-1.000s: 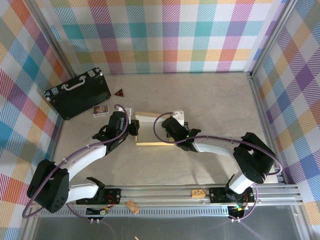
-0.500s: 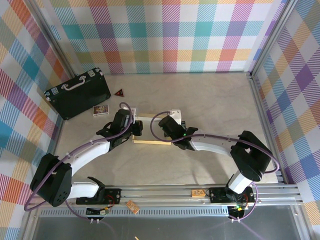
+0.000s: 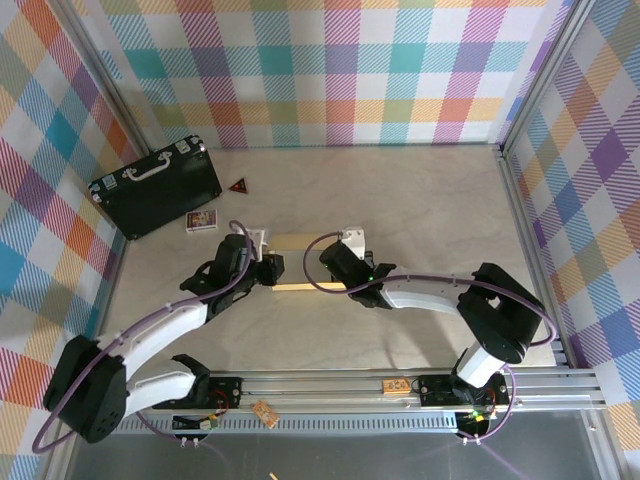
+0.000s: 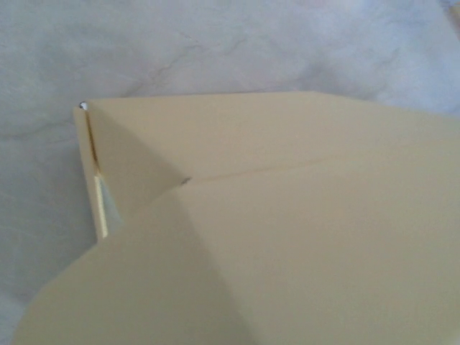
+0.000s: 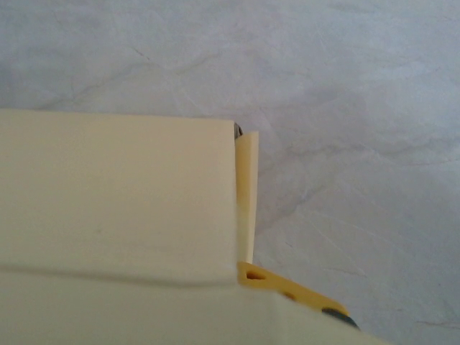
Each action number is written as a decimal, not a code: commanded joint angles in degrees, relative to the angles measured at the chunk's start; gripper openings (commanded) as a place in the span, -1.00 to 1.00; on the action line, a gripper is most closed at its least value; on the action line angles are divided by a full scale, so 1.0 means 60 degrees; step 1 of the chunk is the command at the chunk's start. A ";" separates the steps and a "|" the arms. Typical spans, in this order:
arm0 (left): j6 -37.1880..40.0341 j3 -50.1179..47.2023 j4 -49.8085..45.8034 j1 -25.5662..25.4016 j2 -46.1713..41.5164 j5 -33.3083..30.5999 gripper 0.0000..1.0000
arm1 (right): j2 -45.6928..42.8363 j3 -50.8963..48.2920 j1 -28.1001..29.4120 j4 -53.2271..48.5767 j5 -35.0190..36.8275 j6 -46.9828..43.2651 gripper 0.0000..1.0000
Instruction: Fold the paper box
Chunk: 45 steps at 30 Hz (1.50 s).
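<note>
1. Paper box (image 3: 298,262): tan and shallow, it lies on the table (image 3: 420,190) between the two grippers.
2. Left gripper (image 3: 268,268): at the box's left end. I cannot tell whether its jaws are spread or pinching.
3. Right gripper (image 3: 330,266): at the box's right end, jaws pressed together. I cannot tell whether they pinch cardboard.
4. Black case (image 3: 155,188): well apart, at the table's far left.
</note>
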 commanded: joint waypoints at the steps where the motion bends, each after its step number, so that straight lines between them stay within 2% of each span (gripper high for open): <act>1: 0.0102 0.0325 -0.1259 -0.0076 -0.1209 0.1079 -0.30 | 0.0318 -0.0385 0.0039 -0.0690 -0.0307 0.0184 -1.00; 5: 0.0155 0.0878 -0.3147 -0.0065 -0.3311 0.1611 0.36 | 0.0230 -0.0582 0.0050 -0.0438 -0.0290 0.0088 -1.00; 8: -0.0232 0.1574 -0.3896 -0.0030 -0.4406 0.0829 0.80 | 0.0208 -0.0662 0.0089 -0.0269 -0.0278 -0.0026 -1.00; 10: -0.0354 0.2196 -0.4212 0.0074 -0.4136 0.0204 1.00 | 0.0194 -0.0741 0.0112 -0.0173 -0.0205 -0.0075 -1.00; 13: -0.0550 0.2971 -0.4022 0.0460 -0.2335 0.0292 1.00 | 0.0181 -0.0828 0.0139 -0.0104 -0.0143 -0.0158 -1.00; 16: -0.0885 0.3936 -0.3675 0.0740 0.0311 0.1320 0.86 | 0.0193 -0.0888 0.0141 0.0017 -0.0109 -0.0236 -1.00; 18: -0.1066 0.4192 -0.3057 0.0734 0.1658 0.1990 0.60 | 0.0194 -0.0890 0.0141 0.0035 -0.0117 -0.0263 -1.00; 19: -0.1186 0.4273 -0.2698 0.0730 0.2358 0.2384 0.55 | 0.0194 -0.0918 0.0141 0.0086 -0.0123 -0.0311 -1.00; 21: -0.1371 0.4297 -0.2098 0.0711 0.3378 0.2748 0.43 | 0.0193 -0.0934 0.0140 0.0116 -0.0145 -0.0338 -1.00; 24: -0.1441 0.4275 -0.1843 0.0608 0.4596 0.3211 0.38 | 0.0143 -0.0965 0.0139 0.0183 -0.0268 -0.0442 -0.94; 25: -0.1442 0.4217 -0.1776 0.0543 0.4881 0.3344 0.37 | 0.0095 -0.0979 0.0130 0.0148 -0.0348 -0.0463 -0.82; 26: -0.1442 0.4116 -0.1714 0.0478 0.5079 0.3364 0.37 | -0.0003 -0.0986 0.0141 0.0043 -0.0423 -0.0479 -0.50; 28: -0.1501 0.3883 -0.1465 0.0444 0.5304 0.3346 0.37 | -0.0354 -0.1151 0.0140 -0.0193 -0.0702 -0.0527 -0.14; 31: -0.1486 0.3681 -0.1387 0.0431 0.5625 0.3264 0.37 | -0.1546 -0.1737 0.0141 -0.0910 -0.1172 -0.0160 0.19; 36: -0.1476 0.3610 -0.1109 0.0432 0.6058 0.3317 0.37 | -0.4255 -0.2916 0.0108 -0.2076 -0.1923 0.0225 0.57; 38: -0.1548 0.3636 -0.0985 0.0426 0.6037 0.3342 0.37 | -0.5436 -0.3158 -0.0257 -0.2503 -0.2415 0.0069 0.59; 40: -0.1601 0.3728 -0.0968 0.0424 0.5940 0.3447 0.37 | -0.6556 -0.3330 -0.0881 -0.2560 -0.3395 -0.0417 0.64; 42: -0.1603 0.3788 -0.0972 0.0427 0.5721 0.3463 0.38 | -0.7388 -0.3499 -0.2074 -0.2174 -0.5452 -0.0742 0.62; 45: -0.1540 0.3955 -0.1023 0.0442 0.5607 0.3507 0.40 | -0.7536 -0.3910 -0.4019 0.0046 -0.9969 -0.0898 0.54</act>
